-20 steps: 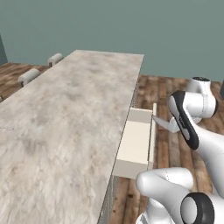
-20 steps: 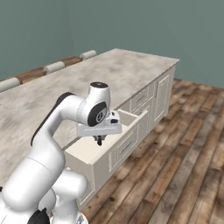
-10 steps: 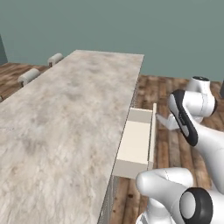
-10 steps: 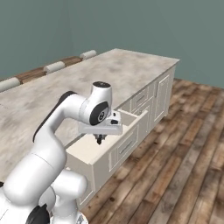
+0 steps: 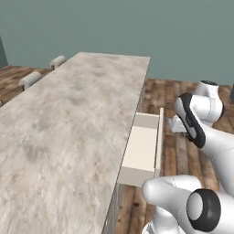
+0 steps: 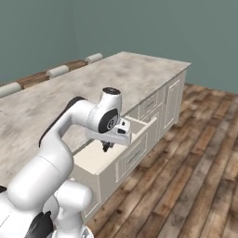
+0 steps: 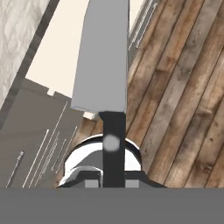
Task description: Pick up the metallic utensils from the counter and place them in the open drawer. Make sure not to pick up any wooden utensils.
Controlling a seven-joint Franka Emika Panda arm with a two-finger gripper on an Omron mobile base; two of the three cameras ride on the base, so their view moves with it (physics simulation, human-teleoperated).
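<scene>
No text, label, brand or number could be read in any view. The surfaces there carried no legible signs.

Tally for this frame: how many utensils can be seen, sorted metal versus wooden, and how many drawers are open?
Metal utensils: 1, the knife, held in the hand beside the open drawer
Wooden utensils: 0 visible on the counter
Open drawers: 1
Total: 2 things

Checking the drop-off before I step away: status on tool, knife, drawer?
Tool shut on knife, black handle pinched, blade pointing out ahead. Hanging beside the open drawer by its front panel. Drawer interior bare where visible; nothing blocking the drop.
</scene>
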